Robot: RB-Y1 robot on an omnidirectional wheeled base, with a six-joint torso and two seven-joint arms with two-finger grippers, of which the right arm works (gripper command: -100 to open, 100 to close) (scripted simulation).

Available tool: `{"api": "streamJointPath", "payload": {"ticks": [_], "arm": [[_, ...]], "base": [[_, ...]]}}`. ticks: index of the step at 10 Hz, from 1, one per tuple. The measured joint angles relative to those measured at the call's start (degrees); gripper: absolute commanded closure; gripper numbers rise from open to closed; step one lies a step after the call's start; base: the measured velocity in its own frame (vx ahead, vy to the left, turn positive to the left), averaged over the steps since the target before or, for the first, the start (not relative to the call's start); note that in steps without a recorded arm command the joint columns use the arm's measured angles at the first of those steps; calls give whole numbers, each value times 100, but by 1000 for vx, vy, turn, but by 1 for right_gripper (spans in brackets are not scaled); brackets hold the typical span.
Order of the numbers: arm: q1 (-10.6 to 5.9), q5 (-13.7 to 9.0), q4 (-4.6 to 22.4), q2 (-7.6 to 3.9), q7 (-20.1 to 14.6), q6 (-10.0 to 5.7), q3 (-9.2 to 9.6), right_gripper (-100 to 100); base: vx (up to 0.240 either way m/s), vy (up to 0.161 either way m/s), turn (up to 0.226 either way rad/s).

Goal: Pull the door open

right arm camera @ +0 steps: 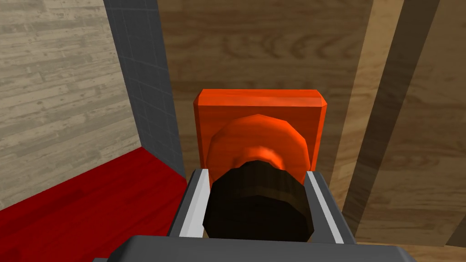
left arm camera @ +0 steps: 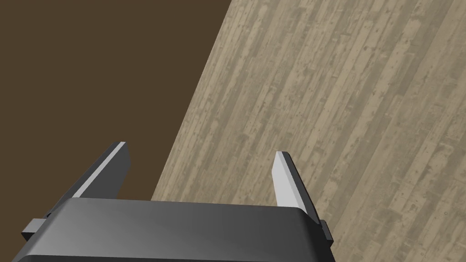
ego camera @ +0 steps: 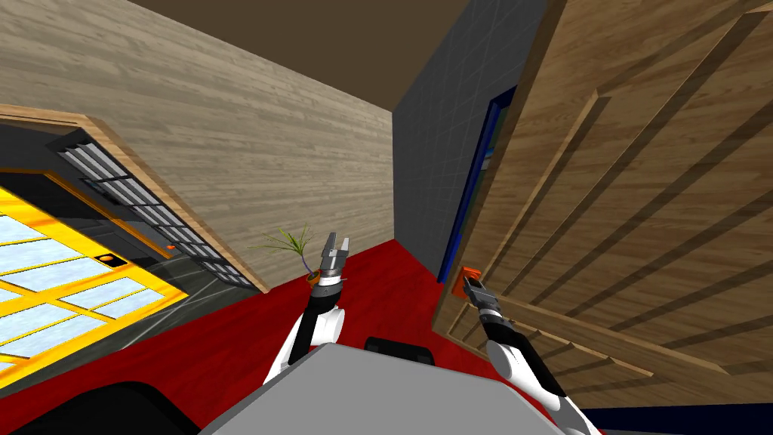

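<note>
Right wrist view: the right pincer [right arm camera: 257, 182] is clenched on the dark knob [right arm camera: 258, 207] at lower centre, its axis running straight out from the orange plate [right arm camera: 259, 104] on the wooden door [right arm camera: 273, 45]; the left pincer [left arm camera: 200, 159], released, is well apart.

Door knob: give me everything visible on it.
The knob is a dark, almost black, faceted round cap on a wider orange collar. The collar sits on a square orange backplate with chamfered upper corners. I cannot tell the material. It is fixed to the brown wooden door near the door's edge and points straight at the right gripper, whose fingers press the cap on both sides.
</note>
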Motion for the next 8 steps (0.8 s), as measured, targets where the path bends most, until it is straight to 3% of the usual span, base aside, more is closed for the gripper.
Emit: {"api": "streamJointPath", "payload": {"ticks": [8], "arm": [[280, 58, -202, -424, -391, -247, 371, 100]], "base": [[-202, -43, 115]]}}
